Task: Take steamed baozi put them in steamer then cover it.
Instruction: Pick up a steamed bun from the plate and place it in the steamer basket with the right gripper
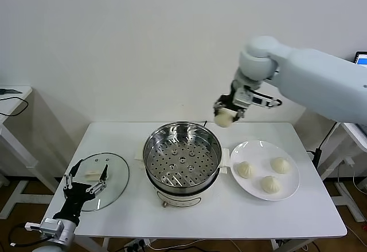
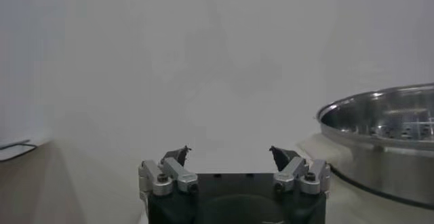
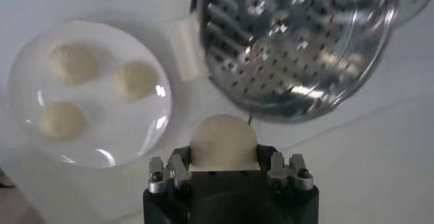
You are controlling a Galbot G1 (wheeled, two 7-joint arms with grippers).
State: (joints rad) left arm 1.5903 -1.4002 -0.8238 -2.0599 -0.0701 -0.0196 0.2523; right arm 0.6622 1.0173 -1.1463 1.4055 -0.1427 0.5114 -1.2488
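The right gripper (image 1: 227, 113), closed on one steamed baozi (image 1: 223, 118), hung raised at about one o'clock of the empty steamer (image 1: 182, 159), three more on the plate (image 1: 291, 190) at three o'clock; it probably next needed lowering over the tray, while the left gripper (image 1: 86, 181) waited wide open and empty above the glass lid (image 1: 114, 174).

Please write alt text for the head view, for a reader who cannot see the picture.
The right gripper holds one cream-white steamed baozi in the air behind the round shiny stainless-steel steamer, whose perforated tray is empty. Three more baozi lie on a flat white plate to its right. The left gripper is open above a round clear glass lid on the white table.
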